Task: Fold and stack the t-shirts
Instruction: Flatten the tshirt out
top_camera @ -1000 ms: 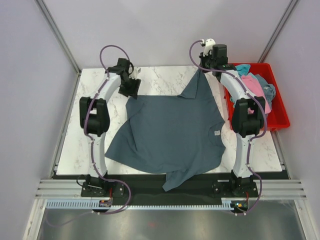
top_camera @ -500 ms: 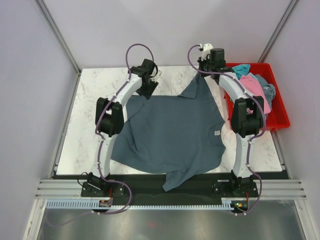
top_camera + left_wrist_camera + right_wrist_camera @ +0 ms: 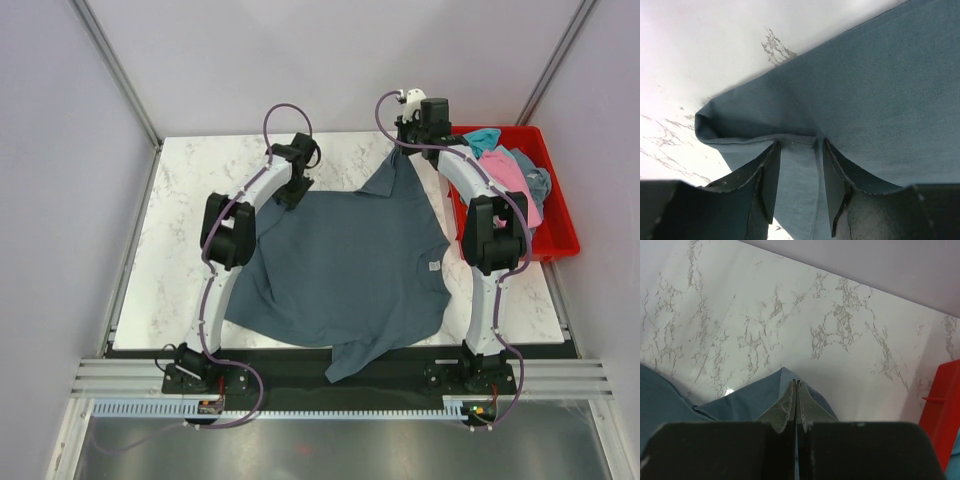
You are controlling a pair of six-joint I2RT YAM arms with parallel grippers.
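A large slate-blue t-shirt [image 3: 345, 265] lies spread on the marble table [image 3: 180, 220], its small white tag [image 3: 432, 267] at the right. My right gripper [image 3: 405, 142] is shut on the shirt's far right corner and holds it lifted; the right wrist view shows the cloth [image 3: 740, 400] pinched at the closed gripper [image 3: 797, 381]. My left gripper [image 3: 292, 190] is down at the shirt's far left edge. In the left wrist view that gripper [image 3: 799, 145] is open, its jaws apart on either side of a strip of the hem [image 3: 797, 190]. A pink t-shirt [image 3: 515, 180] and a teal one [image 3: 485, 137] lie in the bin.
A red plastic bin [image 3: 560, 215] stands on the table's far right corner, beside the right arm; its edge [image 3: 947, 405] shows in the right wrist view. Grey walls close the back and sides. The shirt's near corner hangs over the table's front edge.
My left arm has swung right and come down onto the shirt's far left edge, its jaws narrowing around the hem. The right gripper has kept its hold, hardly moving.
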